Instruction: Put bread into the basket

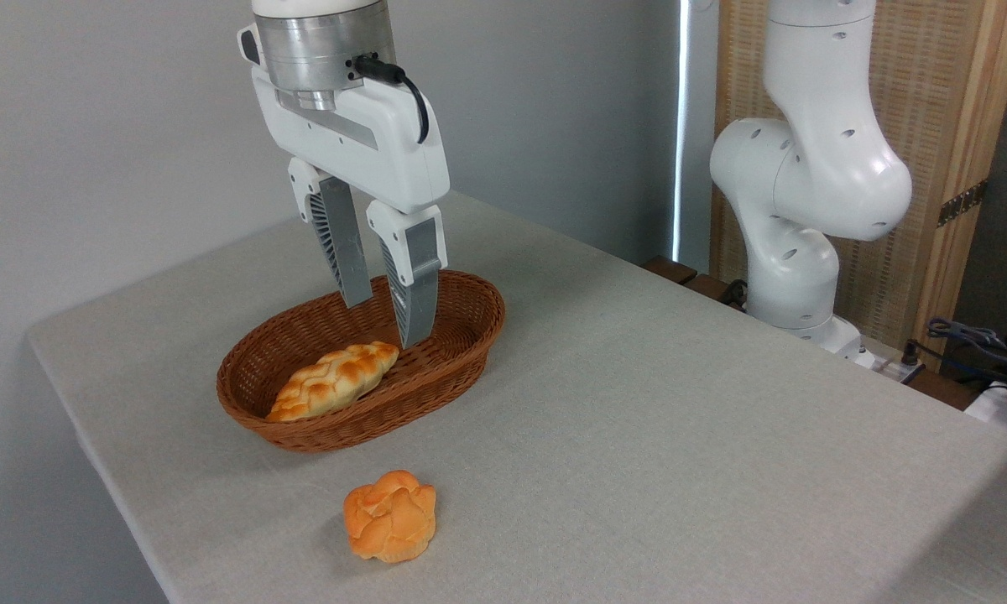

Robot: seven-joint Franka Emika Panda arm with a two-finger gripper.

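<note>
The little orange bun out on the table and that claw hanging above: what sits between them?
In the camera view, the basket's near rim and the braided loaf inside it lie between the open gripper and the bun, then bare tablecloth.

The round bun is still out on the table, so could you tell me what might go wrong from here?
1. The bun sits near the table's front edge; a clumsy grasp might nudge it off.
2. Its lumpy, rounded top may let the fingers slip.
3. The braided loaf already fills the left half of the basket, so a drop there could leave the bun perched on it or rolling out. The open gripper hangs over the freer right end.
</note>
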